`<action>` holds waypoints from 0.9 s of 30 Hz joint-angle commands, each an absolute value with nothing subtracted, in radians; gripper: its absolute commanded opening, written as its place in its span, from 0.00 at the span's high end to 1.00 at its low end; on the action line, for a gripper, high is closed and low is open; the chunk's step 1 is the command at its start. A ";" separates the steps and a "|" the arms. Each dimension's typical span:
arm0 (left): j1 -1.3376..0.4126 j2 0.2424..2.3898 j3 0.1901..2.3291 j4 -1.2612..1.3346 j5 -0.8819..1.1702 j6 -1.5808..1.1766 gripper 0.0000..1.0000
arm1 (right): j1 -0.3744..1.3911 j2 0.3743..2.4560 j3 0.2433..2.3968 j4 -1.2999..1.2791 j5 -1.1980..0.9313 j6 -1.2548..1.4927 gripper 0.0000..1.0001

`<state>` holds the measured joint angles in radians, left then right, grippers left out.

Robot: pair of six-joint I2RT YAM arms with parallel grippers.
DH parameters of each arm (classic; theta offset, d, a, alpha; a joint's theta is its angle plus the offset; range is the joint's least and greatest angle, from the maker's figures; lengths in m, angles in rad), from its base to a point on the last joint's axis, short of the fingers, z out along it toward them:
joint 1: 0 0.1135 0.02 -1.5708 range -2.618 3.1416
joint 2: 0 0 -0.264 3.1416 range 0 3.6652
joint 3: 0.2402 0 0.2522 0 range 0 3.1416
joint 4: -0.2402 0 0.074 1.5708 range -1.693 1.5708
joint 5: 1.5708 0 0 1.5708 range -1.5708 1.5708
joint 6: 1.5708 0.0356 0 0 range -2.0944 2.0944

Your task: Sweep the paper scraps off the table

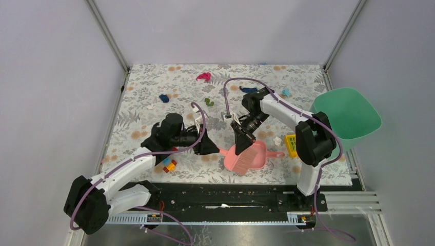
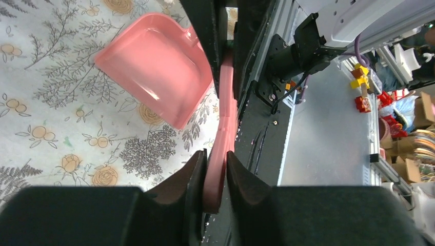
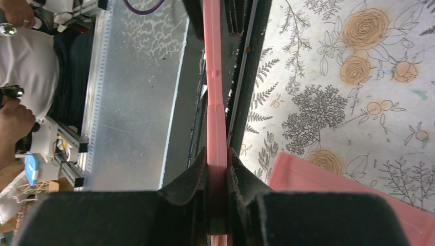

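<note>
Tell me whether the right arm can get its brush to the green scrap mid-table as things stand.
Probably yes. The right hand is shut on the pink brush, and the green scrap lies on bare table just beyond it, nothing standing between; the arm is bent, with stretch to spare.

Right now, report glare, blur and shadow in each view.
Top external: even, soft light, only faint shadows. Left wrist: white glare streaks inside the pink plastic dustpan; the near black tool fingers are dark and soft. Right wrist: mottled reflections on the grey metal sheet.
</note>
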<state>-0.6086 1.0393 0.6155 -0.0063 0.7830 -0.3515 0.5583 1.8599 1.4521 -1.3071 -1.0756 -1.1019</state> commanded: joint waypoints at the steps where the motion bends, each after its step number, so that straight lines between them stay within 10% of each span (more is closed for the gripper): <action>1: -0.612 1.048 0.649 0.037 0.811 -0.349 0.79 | 0.560 1.879 1.494 -1.367 -1.117 -1.147 1.00; 18: -0.617 1.023 0.638 0.039 0.740 -0.321 0.63 | 0.560 1.910 1.502 -1.412 -1.121 -1.180 1.00; 27: -0.616 1.048 0.643 0.041 0.794 -0.325 0.98 | 0.561 1.911 1.505 -1.416 -1.124 -1.181 1.00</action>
